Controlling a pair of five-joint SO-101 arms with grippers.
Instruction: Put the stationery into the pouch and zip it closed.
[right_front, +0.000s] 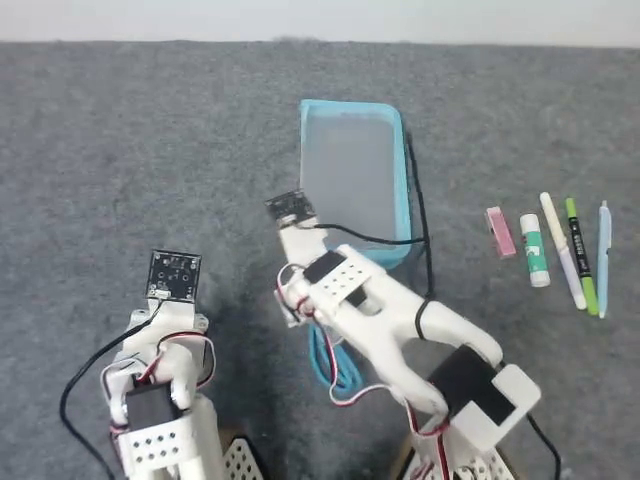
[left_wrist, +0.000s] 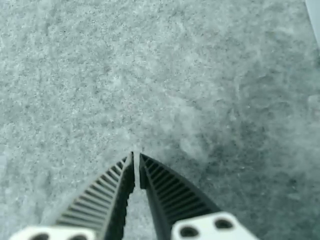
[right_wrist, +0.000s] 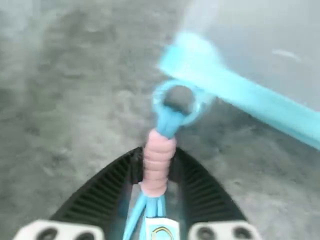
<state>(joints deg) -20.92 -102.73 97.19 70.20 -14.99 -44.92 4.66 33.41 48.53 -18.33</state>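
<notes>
We are pinching the pouch (right_front: 350, 175)'s zip pull (right_wrist: 159, 167) in our right hand (right_wrist: 158, 153), left hand (left_wrist: 136, 156) closed empty, pens (right_front: 577, 250) lying right of the pouch.

a grey, felt-like mat (right_front: 150, 150) covers the table, meeting a pale wall (right_front: 320, 20) along the far edge.

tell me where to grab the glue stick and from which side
Probably the glue stick at mid-barrel, coming straight down from above with fingers across its narrow width. It lies flat on the table, long axis pointing away from the arms, with the pink eraser and white pen close alongside, so a side approach looks blocked.
</notes>
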